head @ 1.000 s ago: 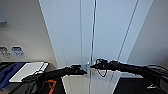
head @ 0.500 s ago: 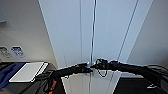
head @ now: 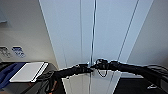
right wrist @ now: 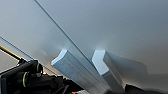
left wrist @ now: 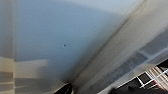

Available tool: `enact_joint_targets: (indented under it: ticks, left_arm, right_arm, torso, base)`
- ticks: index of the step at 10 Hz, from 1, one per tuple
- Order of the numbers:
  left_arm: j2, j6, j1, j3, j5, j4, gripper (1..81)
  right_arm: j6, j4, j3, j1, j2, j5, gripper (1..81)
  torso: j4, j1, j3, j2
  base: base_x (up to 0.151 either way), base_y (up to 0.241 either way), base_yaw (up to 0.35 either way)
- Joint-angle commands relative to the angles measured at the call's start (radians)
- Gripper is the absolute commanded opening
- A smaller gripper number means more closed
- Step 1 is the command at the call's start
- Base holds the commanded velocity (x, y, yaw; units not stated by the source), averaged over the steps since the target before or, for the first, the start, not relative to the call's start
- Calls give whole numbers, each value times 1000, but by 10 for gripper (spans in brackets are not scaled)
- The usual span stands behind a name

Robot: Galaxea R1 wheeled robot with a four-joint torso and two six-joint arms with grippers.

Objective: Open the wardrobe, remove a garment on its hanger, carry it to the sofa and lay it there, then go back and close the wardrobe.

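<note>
The wardrobe [head: 75,32] stands right in front of me, tall and white, its two doors meeting at a thin dark seam [head: 93,37]. My left gripper [head: 87,69] and right gripper [head: 98,65] reach in from either side and nearly meet at that seam, at handle height. The right wrist view looks along the door face at the two small white handles [right wrist: 75,72] [right wrist: 107,67], one on each side of the seam, very close to the camera. The left wrist view is pressed near a white door panel [left wrist: 62,37]. The doors look shut, so what is inside is hidden.
A dark table at the left carries a flat white board [head: 27,71] and something blue [head: 7,73]. Grey wall flanks the wardrobe, with small blue-and-white labels [head: 17,51] on the left. A white wire rack [left wrist: 152,80] shows in the left wrist view.
My left gripper has crept a little rightward toward the door seam. The right arm and the doors look unchanged.
</note>
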State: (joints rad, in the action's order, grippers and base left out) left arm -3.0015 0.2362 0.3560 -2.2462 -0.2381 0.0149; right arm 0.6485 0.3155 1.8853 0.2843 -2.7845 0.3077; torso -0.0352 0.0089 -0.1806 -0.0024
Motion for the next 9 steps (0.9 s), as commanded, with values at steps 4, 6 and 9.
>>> enact_joint_targets:
  ticks: [4,6,9]
  left_arm:
    - [-15,-9,-113,362,71,16,811]
    - [72,-9,-75,527,71,16,811]
    - [240,-11,10,810,69,66,811]
  right_arm:
    - [-7,0,-235,-84,20,-28,811]
    - [-7,-1,-291,-40,29,-62,811]
    - [-32,34,-421,69,90,-119,811]
  torso:
    - [0,0,0,0]
    - [0,0,0,0]
    - [0,2,0,1]
  base:
    - [0,0,0]
    - [0,0,0]
    - [0,0,0]
